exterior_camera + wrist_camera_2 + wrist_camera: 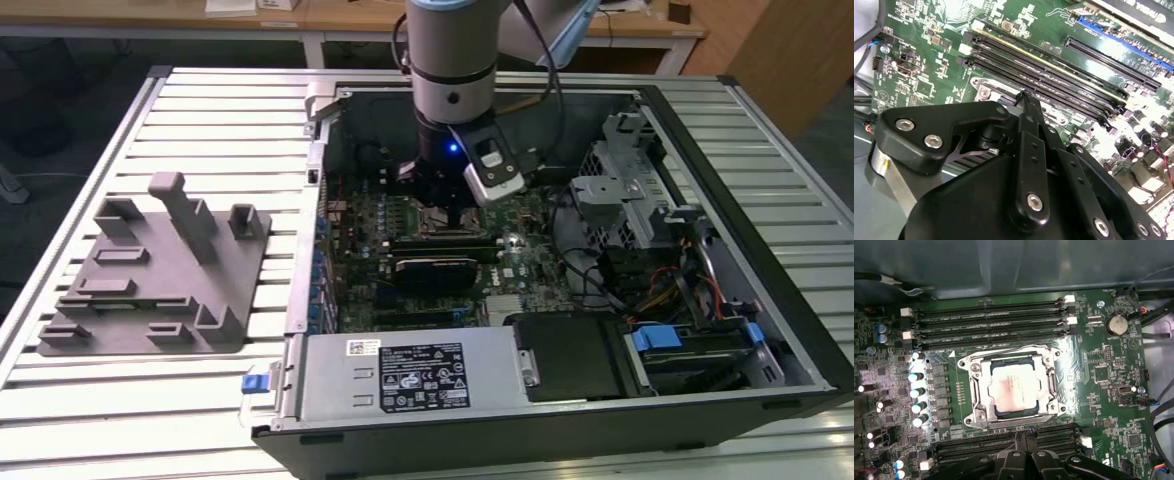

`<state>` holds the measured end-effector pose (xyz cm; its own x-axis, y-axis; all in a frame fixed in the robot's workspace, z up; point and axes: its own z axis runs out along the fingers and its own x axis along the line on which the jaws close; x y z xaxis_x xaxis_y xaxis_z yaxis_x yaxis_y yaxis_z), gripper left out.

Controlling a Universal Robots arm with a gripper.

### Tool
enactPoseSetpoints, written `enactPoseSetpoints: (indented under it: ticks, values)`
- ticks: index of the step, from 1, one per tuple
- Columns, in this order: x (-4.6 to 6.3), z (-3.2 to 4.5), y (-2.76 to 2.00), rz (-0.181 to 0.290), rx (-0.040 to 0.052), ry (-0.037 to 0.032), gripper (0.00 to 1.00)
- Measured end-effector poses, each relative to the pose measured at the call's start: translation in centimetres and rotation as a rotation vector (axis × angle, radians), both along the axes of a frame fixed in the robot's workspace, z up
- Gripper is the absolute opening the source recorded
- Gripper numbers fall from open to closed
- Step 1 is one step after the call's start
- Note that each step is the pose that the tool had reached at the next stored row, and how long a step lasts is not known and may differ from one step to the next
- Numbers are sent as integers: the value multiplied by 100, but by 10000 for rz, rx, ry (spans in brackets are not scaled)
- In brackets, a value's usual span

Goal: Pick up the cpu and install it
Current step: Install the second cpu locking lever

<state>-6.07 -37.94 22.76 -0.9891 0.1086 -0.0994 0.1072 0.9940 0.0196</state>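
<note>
The cpu [1013,390], a small square chip with a pale silver top, lies flat inside the metal socket frame [974,390] on the green motherboard [1094,375] in the first wrist view. My gripper [1021,439] hangs just above the board beside the socket, over the memory slots, with its black fingers drawn together and nothing between them. Its black linkage and narrow tip [1024,95] stand over the long slots in the second wrist view. In the exterior view the gripper [447,215] reaches down into the open computer case [320,150].
A grey fixture plate [147,270] with upright posts lies on the slatted table at the exterior view's left. Inside the case are a power supply [400,375] at the front, a drive cage [627,190] and cables at the right. Memory slots [989,322] flank the socket.
</note>
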Motion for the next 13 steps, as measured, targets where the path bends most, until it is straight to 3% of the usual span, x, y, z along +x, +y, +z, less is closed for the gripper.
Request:
enactPoseSetpoints:
  ticks: [6, 13]
  values:
    - [-68, -17, -5, 103, 4, 0, 11]
    - [-147, -40, -61, 161, 83, -1, 11]
